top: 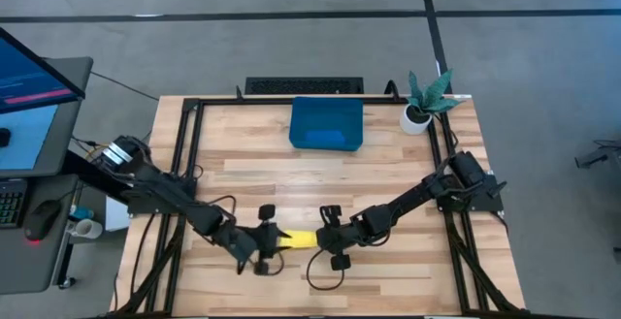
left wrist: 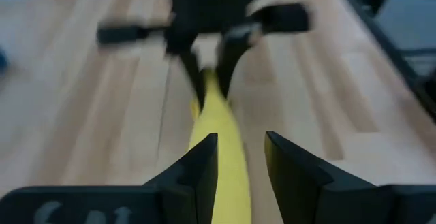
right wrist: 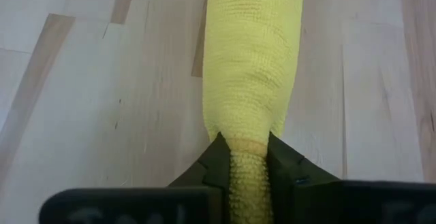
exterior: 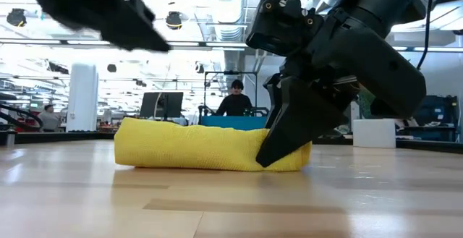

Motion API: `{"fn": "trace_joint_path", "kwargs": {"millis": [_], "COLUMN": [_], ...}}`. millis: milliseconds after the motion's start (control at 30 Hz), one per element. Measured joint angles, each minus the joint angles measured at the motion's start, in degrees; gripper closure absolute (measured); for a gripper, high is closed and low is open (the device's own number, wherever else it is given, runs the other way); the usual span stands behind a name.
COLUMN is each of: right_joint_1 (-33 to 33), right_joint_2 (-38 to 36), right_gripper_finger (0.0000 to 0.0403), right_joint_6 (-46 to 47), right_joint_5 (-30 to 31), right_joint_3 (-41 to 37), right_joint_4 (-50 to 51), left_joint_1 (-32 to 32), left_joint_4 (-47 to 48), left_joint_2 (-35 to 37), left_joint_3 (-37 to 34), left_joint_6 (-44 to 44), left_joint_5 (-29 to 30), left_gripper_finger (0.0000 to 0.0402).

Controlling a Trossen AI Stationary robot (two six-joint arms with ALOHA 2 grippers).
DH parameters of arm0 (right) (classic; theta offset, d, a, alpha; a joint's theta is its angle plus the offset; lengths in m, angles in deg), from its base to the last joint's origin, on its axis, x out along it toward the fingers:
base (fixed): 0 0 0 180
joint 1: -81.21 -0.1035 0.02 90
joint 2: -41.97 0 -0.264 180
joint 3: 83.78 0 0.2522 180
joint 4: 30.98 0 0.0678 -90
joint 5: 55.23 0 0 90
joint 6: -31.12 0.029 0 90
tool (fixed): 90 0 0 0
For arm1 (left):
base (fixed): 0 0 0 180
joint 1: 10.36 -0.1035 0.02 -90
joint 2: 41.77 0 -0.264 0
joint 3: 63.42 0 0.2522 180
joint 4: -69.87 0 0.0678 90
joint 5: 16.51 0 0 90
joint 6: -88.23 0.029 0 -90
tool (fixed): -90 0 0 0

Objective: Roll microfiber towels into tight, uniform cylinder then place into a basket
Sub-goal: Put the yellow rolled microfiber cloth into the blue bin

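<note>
The left pincer point(top: 264, 242) sits well above the desk point(top: 388, 164), over the left end of the rolled yellow towel point(top: 302, 239). Its fingers point(left wrist: 198, 168) stand apart with the roll lying below them, and they do not press the cloth — the wrist view shows one finger in front of the yellow and what looks like a gap at the other. If that end is left free, a lift would leave it sagging, and the roll could unwind from that side.

Across the short stretch of towel, the right pincer point(top: 333, 238) meets the other end. Here the fingers point(right wrist: 214, 161) are pressed onto the cloth, pinching a narrow neck of it while the roll swells fatter just beyond the tips. That bite looks shallow (only the very end is caught), so the towel could slip out under its own weight or the outer layer could peel away — either would spoil the tight cylinder.

The basket point(top: 327, 123) lies well beyond both pincers, toward the far edge of the desk, with a small potted plant point(top: 423, 102) off to its right. The carry is long, so any uneven pull between the two arms could stretch or twist the roll, and a sagging middle might catch the basket's wall on the way in.
</note>
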Motion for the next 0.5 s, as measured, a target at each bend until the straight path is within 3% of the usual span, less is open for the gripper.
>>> {"fn": "trace_joint_path", "kwargs": {"millis": [167, 333, 500], "right_joint_1": [0.1, 0.1, 0.1], "right_joint_2": [0.0, 0.0, 0.0], "right_gripper_finger": [0.0335, 0.0335, 0.0335], "right_joint_6": [-0.1, -0.1, -0.2], "right_joint_5": [0.1, 0.1, 0.1], "right_joint_3": [-0.1, -0.1, -0.1], "right_joint_4": [-0.3, -0.3, -0.3], "left_joint_1": [1.7, 1.1, 0.2], "left_joint_4": [-0.2, 0.1, 1.7], "left_joint_2": [3.6, 3.3, 3.3], "left_joint_3": [0.1, 0.1, 0.1], "left_joint_6": [10.8, 14.4, 14.3], "left_joint_5": [0.0, 0.6, -1.0], "left_gripper_finger": [0.0290, 0.0285, 0.0255]}}
